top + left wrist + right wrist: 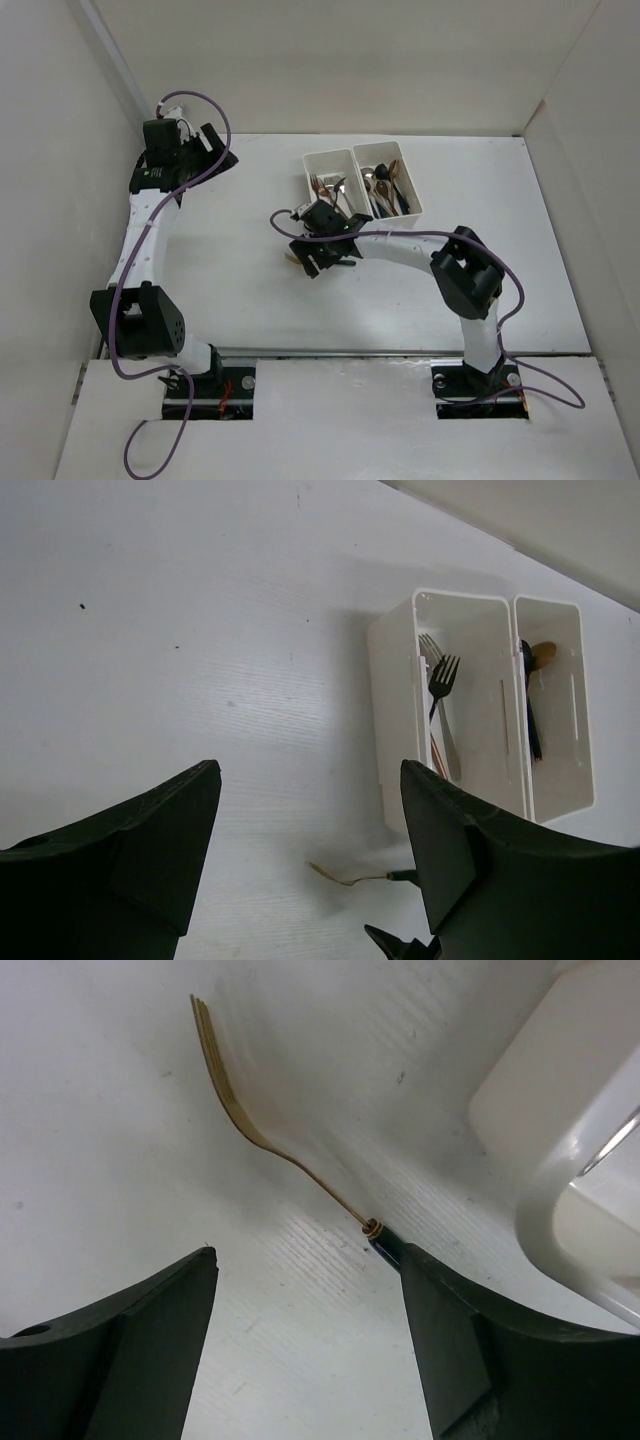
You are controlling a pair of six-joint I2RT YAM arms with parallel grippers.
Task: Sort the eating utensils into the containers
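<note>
**Gold fork lying loose by the bins, right pincer released above it**

The right gripper (308, 1260) is hovering low over the white table (120, 1140), its jaws standing wide and gripping nothing. The gold fork (232, 1105), dark-handled, is lying flat on the table near a corner of the fork bin (392, 710), with its handle end running in beside one finger. The left gripper (308, 770) is hanging well apart at the far left, also released and empty.

To take the fork well, I judge the jaws should be straddling the slim handle crosswise, coming down until the pads are brushing the table, then closing squarely so that nothing is skidding or pivoting. Once it is lifted clear of the wall, it belongs with the forks (443, 675), not in the spoon bin (570, 750)
</note>
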